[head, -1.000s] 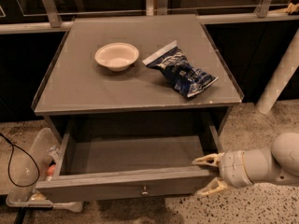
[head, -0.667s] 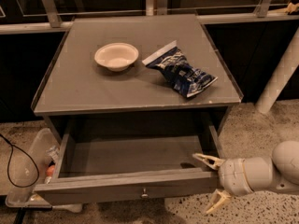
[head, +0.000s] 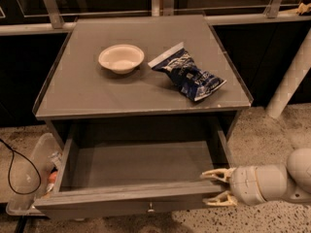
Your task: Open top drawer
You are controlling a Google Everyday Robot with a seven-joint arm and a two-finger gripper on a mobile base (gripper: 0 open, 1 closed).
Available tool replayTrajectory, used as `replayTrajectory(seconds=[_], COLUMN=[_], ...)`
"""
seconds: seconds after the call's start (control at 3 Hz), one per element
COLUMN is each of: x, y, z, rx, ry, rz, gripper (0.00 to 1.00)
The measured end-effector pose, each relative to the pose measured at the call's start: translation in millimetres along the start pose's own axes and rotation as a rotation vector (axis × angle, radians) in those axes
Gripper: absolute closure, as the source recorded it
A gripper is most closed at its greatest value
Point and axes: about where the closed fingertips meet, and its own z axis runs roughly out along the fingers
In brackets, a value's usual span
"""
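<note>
The top drawer (head: 141, 165) of the grey cabinet stands pulled out, and its plain grey interior shows nothing inside. Its front panel (head: 97, 205) faces me with a small round metal knob (head: 151, 208) at centre. My gripper (head: 214, 187) is at the right end of that front panel, low on the right of the view. Its fingers are spread, one finger (head: 213, 174) on the inner side of the panel and the other on the outer side. The lower drawers are hidden below the open drawer.
On the cabinet top (head: 87, 93) sit a white bowl (head: 121, 58) and a blue-and-white snack bag (head: 188, 74). A clear plastic bin (head: 26, 181) and a black cable (head: 12, 166) lie on the floor at left. A white post (head: 291, 76) leans at right.
The gripper sank slightly but stayed at the right end of the front panel. The drawer is open throughout.
</note>
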Motion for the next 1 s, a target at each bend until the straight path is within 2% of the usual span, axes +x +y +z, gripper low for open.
replayTrajectory(seconds=[0.33, 0.67, 1.0], x=[-1.7, -3.1, -3.7], y=[-0.5, 4.0, 4.1], z=[-1.4, -2.2, -2.4], rx=[0.0, 0.003, 0.004], ry=[0.0, -0.003, -0.003], rz=[0.0, 0.003, 0.003], gripper=[0.84, 1.0, 1.0])
